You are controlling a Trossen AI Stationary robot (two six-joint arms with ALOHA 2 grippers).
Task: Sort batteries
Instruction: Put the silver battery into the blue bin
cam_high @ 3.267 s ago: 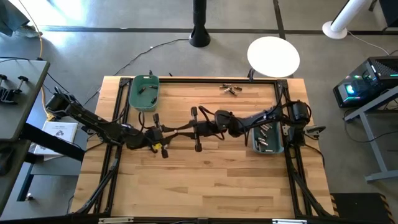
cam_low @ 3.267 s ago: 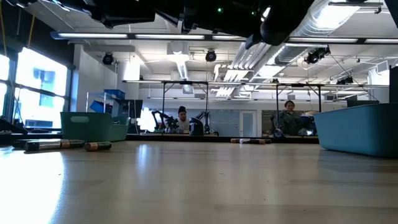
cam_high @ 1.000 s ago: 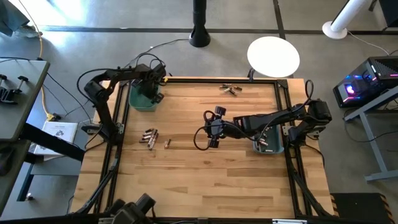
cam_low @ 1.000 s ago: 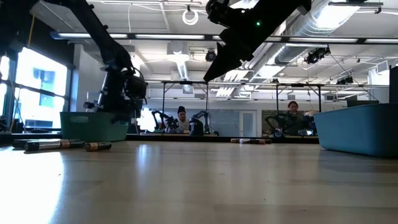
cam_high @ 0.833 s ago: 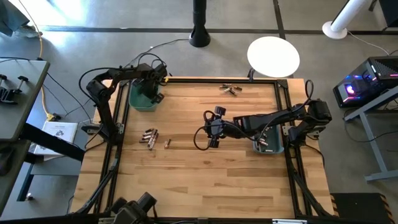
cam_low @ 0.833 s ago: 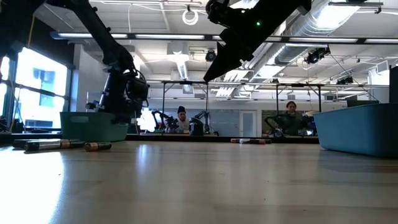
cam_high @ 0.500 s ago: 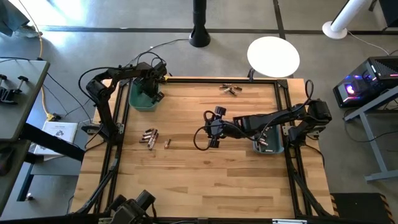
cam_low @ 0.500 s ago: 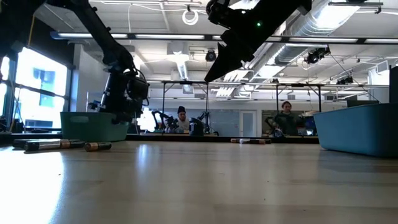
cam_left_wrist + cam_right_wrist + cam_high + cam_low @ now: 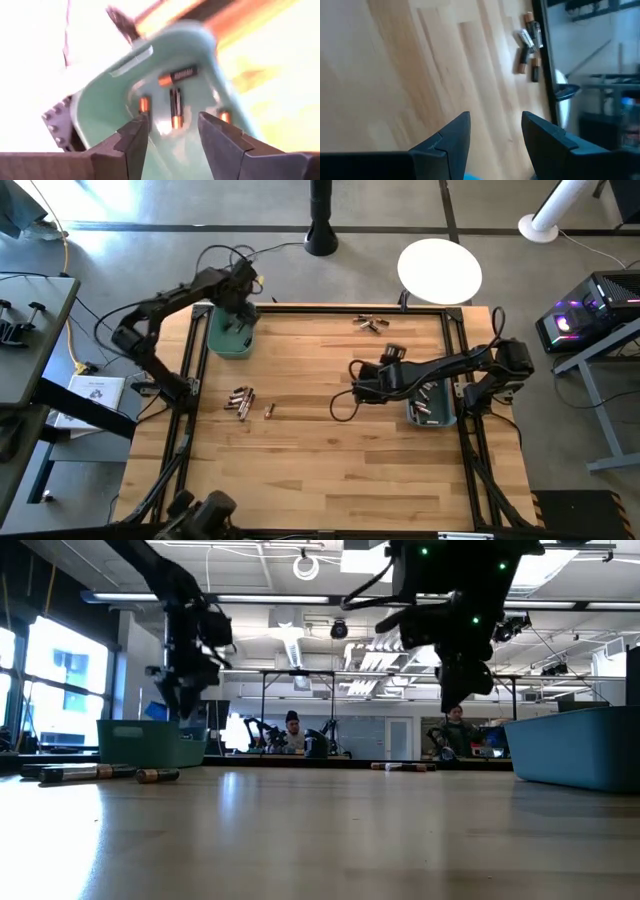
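Note:
My left gripper [image 9: 240, 320] [image 9: 172, 132] hangs open over the green bin [image 9: 230, 332] at the far left, with nothing between its fingers. Several copper-and-dark batteries [image 9: 175, 107] lie on that bin's floor. My right gripper [image 9: 358, 388] [image 9: 495, 132] stands open above the bare wood at mid-table, holding nothing. A small cluster of batteries [image 9: 240, 398] and a single one [image 9: 269, 410] lie on the table's left side. Another cluster [image 9: 370, 323] [image 9: 530, 40] lies at the far edge. The blue-grey bin [image 9: 432, 408] on the right holds several silvery batteries.
A black frame [image 9: 455, 350] runs round the tabletop. In the low view the green bin [image 9: 150, 743] stands at the left and the blue-grey bin [image 9: 575, 745] at the right, with loose batteries [image 9: 80, 772] near the left. People sit in the room behind.
My left gripper has moved across and come down over the green bin. My right gripper has gone toward the table's right edge and has turned about; it has opened.

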